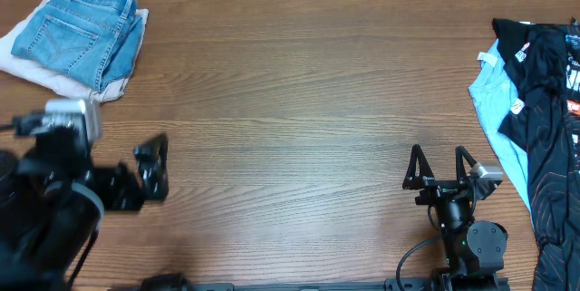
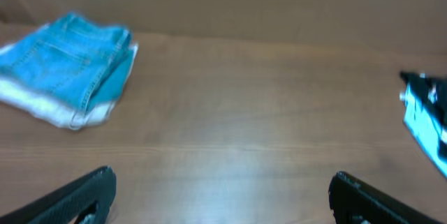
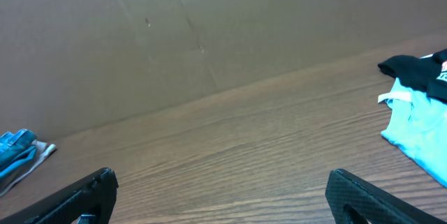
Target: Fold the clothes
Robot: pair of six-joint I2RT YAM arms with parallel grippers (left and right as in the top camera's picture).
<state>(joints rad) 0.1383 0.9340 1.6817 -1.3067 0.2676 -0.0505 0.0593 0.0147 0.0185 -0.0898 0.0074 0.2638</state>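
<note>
The jeans point(image 1: 77, 33) lie folded at far left of the tabletop point(image 1: 290, 101), left pincer point(image 1: 156, 169) and right pincer point(image 1: 439, 157) both apart and empty; folding seems finished, leaving only a withdrawal.

Folded light blue denim jeans point(image 1: 82, 30): blurred in left wrist view; cut by left edge in right wrist view.
Beige cloth point(image 1: 54, 81): mostly hidden beneath the jeans.
Black printed garment point(image 1: 548, 119): cut by overhead right edge; print unreadable.
Left tool point(image 2: 222, 178): fingers cut by bottom edge, wrist view.
</note>
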